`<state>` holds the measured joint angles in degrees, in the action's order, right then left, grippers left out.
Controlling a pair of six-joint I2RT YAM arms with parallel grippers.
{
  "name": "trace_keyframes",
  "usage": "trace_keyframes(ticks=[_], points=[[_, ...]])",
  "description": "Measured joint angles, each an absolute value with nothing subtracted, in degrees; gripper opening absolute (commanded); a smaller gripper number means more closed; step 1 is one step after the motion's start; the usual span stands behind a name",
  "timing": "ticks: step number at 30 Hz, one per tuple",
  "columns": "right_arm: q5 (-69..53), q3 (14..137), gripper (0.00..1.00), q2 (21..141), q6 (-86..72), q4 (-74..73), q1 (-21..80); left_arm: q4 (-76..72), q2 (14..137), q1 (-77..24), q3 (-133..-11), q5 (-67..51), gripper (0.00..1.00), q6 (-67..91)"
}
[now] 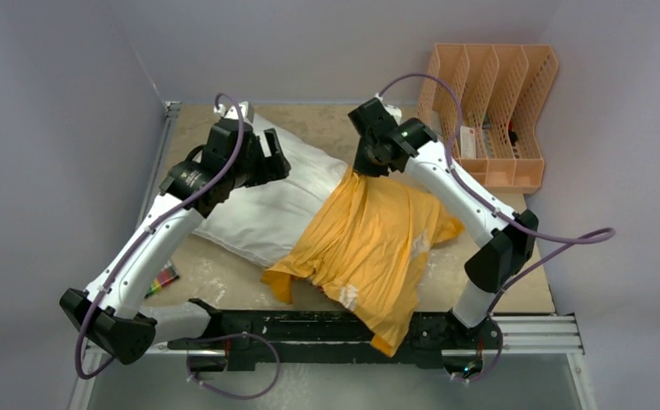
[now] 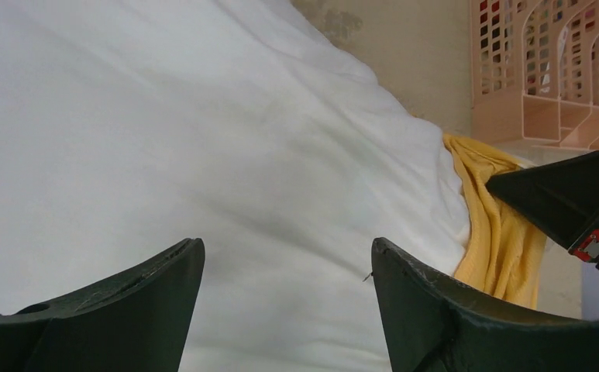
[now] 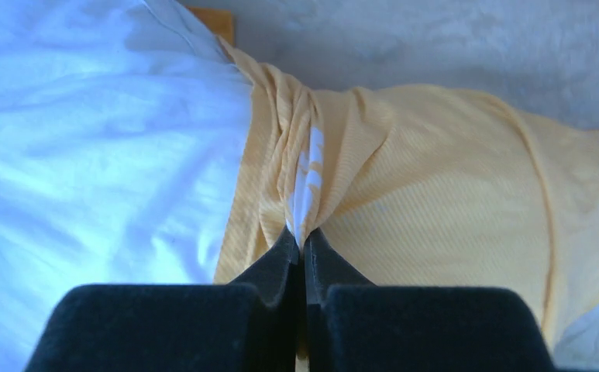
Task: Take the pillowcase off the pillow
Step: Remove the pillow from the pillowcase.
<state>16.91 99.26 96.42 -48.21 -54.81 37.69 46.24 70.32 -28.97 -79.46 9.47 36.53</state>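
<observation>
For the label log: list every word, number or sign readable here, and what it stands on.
No text is readable.
White marks on the pillowcase: too blurred to read.
Items in the organiser: too small to show any print.

Top cam sat high, above & behind the arm bases, looking down & fwd over the whole table [image 1: 309, 124]: near edge at bottom of view, far-right corner w/ the peach organiser [image 1: 488, 111] at top. Left wrist cam hung close over the pillow [image 2: 164, 139], aimed past the left gripper [image 2: 287, 248] twd that same far-right corner. Right wrist cam sat v. close, almost on the pillowcase [image 3: 435, 201], right gripper [image 3: 304, 236] filling the bottom. All 3 views shared the line where pillowcase met pillow.
</observation>
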Motion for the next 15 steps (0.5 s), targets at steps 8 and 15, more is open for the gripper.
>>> trace_keyframes(ticks=[8, 15], points=[[13.10, 92.51, 0.00, 93.76, -42.33, -47.16, 37.78, 41.41, 71.53, -29.02, -76.93, 17.12, 0.81, 41.50], [7.11, 81.25, 0.33, 84.97, -40.38, -38.35, 37.39, 32.86, 77.78, -28.99, -67.79, 18.94, 0.04, 43.29]])
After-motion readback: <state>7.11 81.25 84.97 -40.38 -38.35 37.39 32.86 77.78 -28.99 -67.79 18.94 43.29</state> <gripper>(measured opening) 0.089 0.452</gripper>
